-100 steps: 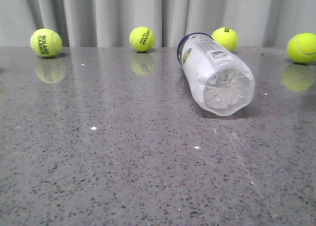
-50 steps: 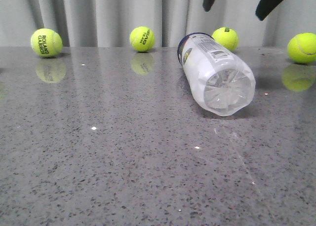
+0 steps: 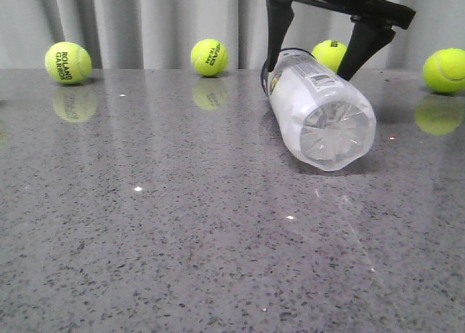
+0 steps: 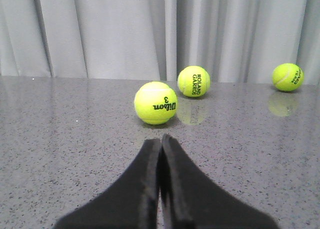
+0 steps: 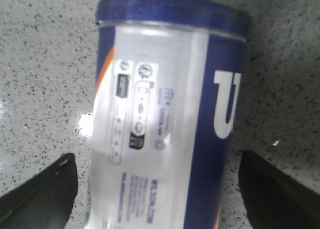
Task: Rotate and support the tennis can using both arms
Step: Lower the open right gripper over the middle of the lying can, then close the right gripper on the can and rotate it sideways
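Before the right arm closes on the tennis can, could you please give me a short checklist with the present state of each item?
1. Right gripper open, wider than the tennis can: ok.
2. Fingers straddle the can on both sides: ok.
3. Fingers clear of the can's wall: cannot tell in the front view; a gap shows in the wrist view.
4. Can lying on its side on the table: ok.
5. Left gripper near the can to support it: not ok; shut, facing tennis balls.

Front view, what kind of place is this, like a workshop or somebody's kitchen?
Probably a robot test bench, not a kitchen: a speckled grey tabletop backed by a plain grey curtain, holding only a tennis can lying on its side and scattered tennis balls, with the right gripper straddling the can.
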Controlling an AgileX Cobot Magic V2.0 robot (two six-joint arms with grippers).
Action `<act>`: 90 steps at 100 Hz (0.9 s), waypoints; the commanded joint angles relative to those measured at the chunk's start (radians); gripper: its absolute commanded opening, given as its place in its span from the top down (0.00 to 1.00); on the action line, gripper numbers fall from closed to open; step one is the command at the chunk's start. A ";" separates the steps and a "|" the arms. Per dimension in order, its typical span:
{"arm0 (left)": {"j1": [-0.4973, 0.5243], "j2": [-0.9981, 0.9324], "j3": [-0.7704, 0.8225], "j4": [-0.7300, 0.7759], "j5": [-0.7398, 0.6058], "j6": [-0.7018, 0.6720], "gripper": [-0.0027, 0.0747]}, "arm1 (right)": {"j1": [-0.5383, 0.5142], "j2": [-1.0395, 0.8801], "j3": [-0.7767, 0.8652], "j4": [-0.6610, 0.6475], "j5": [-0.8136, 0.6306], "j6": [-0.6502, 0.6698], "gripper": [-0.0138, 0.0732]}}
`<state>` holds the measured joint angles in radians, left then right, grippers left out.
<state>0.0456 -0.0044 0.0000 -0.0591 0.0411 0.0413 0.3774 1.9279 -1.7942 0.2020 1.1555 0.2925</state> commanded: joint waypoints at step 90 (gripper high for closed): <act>0.000 -0.033 0.045 -0.002 -0.075 -0.010 0.99 | 0.005 0.004 -0.112 0.019 -0.020 -0.176 0.45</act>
<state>0.0456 -0.0044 0.0000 -0.0591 0.0411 0.0413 0.3774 1.9869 -1.8377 0.2099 1.1425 0.2187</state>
